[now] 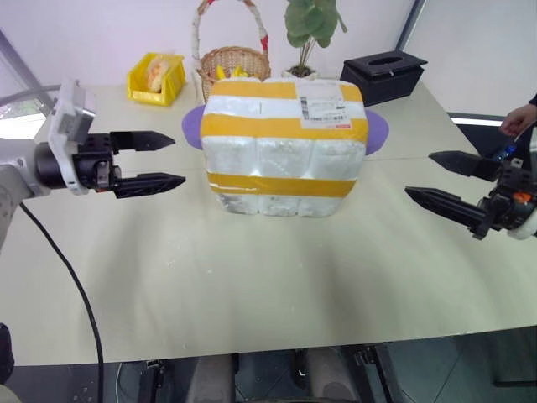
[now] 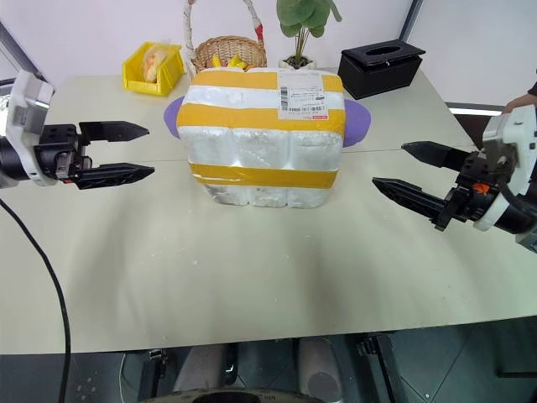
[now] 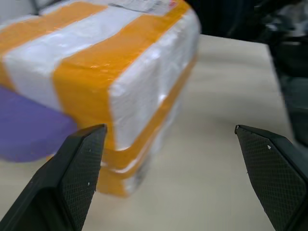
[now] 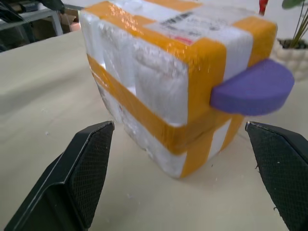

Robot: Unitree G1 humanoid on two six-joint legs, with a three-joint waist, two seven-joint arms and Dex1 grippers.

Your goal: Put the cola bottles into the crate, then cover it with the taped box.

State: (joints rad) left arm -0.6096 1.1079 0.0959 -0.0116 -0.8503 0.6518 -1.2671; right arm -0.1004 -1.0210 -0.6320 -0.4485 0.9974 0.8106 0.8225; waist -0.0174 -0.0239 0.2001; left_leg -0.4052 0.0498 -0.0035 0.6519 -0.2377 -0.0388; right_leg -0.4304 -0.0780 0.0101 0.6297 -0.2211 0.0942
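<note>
Yellow-banded, the taped box (image 1: 284,147) stands mid-table toward the far edge of the table (image 1: 252,277), flanked well apart by the left gripper (image 1: 158,161) and right gripper (image 1: 436,176), both released wide and empty.

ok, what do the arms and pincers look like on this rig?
Each pincer, left pincer and right pincer, has two long, tapered black fingers with finely textured pads. White housings sit on black wrist hardware; the right wrist carries an orange-red detail. A black cable trails from the left arm.
</note>
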